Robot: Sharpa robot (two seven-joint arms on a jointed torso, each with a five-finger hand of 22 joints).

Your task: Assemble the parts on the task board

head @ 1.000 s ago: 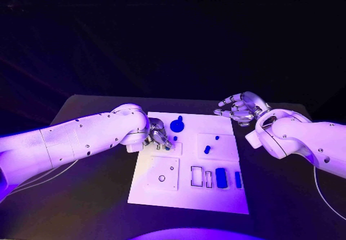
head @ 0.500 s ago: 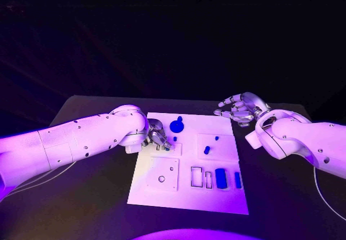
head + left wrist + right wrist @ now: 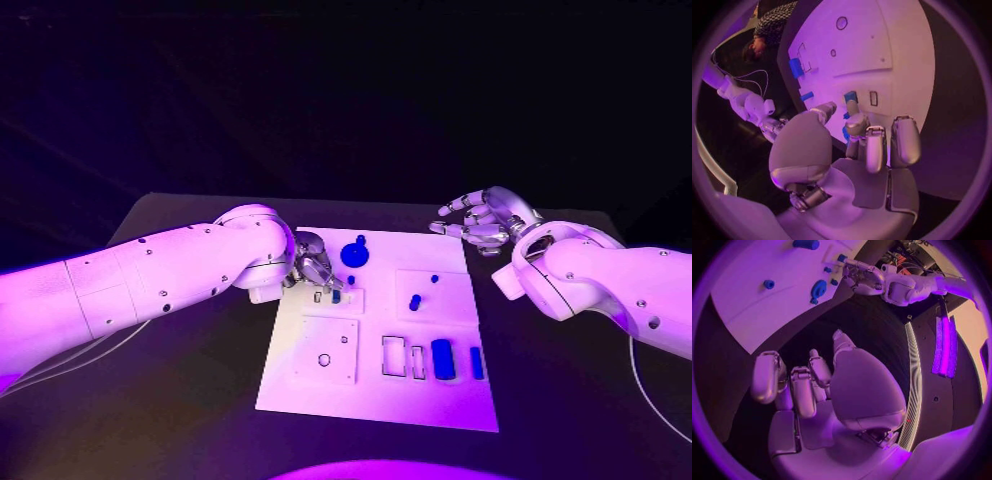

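Observation:
The white task board [image 3: 433,390] lies mid-table. My left hand [image 3: 315,270] hovers over its far left part, fingers loosely curled. Its fingertips end just short of a small blue piece [image 3: 336,296] standing in a small recessed plate. The left wrist view shows that piece [image 3: 851,96] beside an empty slot, just beyond a fingertip [image 3: 853,106] of this hand [image 3: 861,145]; nothing is pinched. A blue knob part [image 3: 356,249] lies by the hand. My right hand [image 3: 483,220] hangs off the board's far right corner with its fingers spread and empty, as the right wrist view [image 3: 817,385] also shows.
A small blue peg [image 3: 414,300] stands in the right square plate. Two blue blocks [image 3: 441,358] sit among the rectangular slots near the front. A square plate with a small hole [image 3: 325,355] is at front left. Black table [image 3: 173,400] surrounds the board.
My left hand has drawn back slightly toward the board's far left. A small blue piece now shows just past its fingertips. The right hand has barely moved.

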